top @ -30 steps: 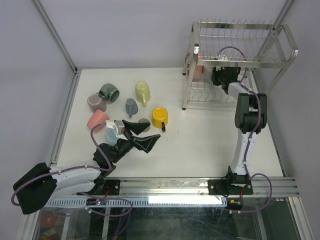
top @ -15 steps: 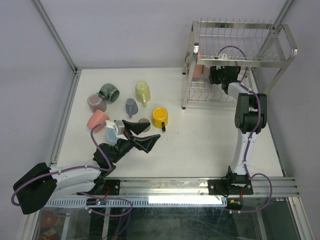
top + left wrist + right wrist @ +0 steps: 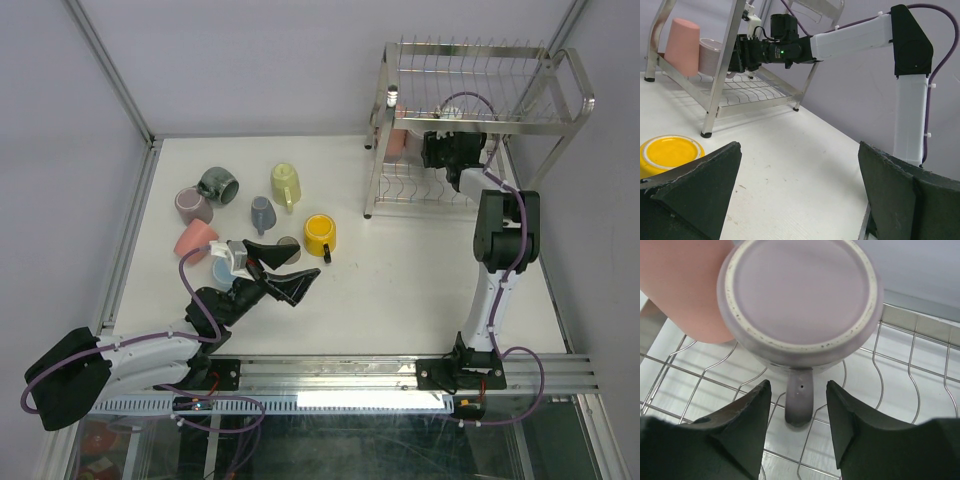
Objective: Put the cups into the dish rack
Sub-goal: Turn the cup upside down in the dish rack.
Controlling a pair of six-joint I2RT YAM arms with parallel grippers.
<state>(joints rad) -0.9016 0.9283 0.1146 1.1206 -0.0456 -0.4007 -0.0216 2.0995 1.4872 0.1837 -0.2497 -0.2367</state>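
The chrome dish rack (image 3: 540, 125) stands at the back right. On its lower wire shelf, a mauve mug (image 3: 800, 295) sits upside down next to a salmon pink cup (image 3: 685, 285). My right gripper (image 3: 797, 387) is open, its jaws either side of the mug's handle (image 3: 800, 400) without touching it. Several cups lie on the table at the left, among them yellow (image 3: 319, 235), pale yellow-green (image 3: 285, 183), grey-blue (image 3: 262, 213), dark grey-green (image 3: 216, 184), mauve (image 3: 193, 205) and salmon pink (image 3: 195, 240). My left gripper (image 3: 305, 262) hovers open and empty beside the yellow cup (image 3: 667, 155).
The rack's front legs (image 3: 715, 95) stand on the white table. A metal frame rail (image 3: 125, 270) runs along the table's left edge. The right arm (image 3: 500, 230) reaches from the near edge up to the rack. A light blue cup (image 3: 222, 272) lies partly under the left arm.
My right gripper has opened and let go of the mauve mug's handle, and it has drawn back slightly. The left arm has barely moved.
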